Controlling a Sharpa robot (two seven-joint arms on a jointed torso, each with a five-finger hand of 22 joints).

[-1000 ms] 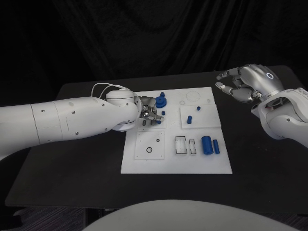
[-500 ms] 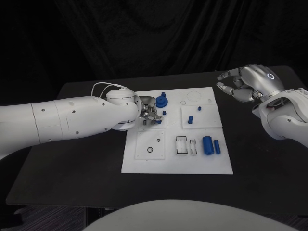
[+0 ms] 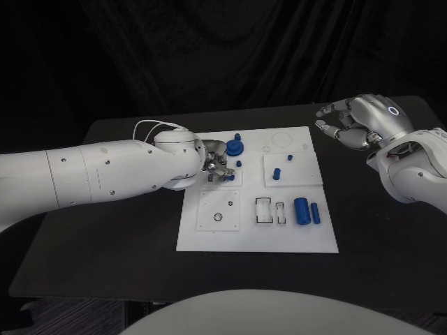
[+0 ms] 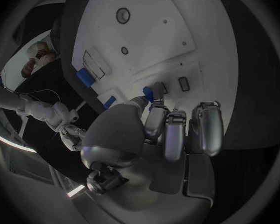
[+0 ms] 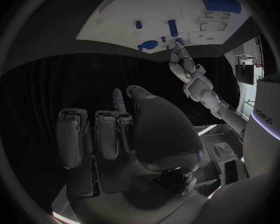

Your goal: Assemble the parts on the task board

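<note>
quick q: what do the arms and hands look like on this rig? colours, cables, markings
Both arms are glossy white with rounded shells; small dark screw holes dot the left arm. Each ends in a silver metallic hand: left hand, right hand. A thin white cable loops at the left wrist. The right hand's back carries a small glowing ring mark.

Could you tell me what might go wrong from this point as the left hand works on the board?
1. The left hand is down on the task board with a small blue part at its fingertips; the hold looks slight, so the part may slip or tilt.
2. The blue round part and a small peg stand close beside those fingers and could be knocked.
3. The right hand hovers off the board with fingers curled, so it cannot steady anything.
</note>
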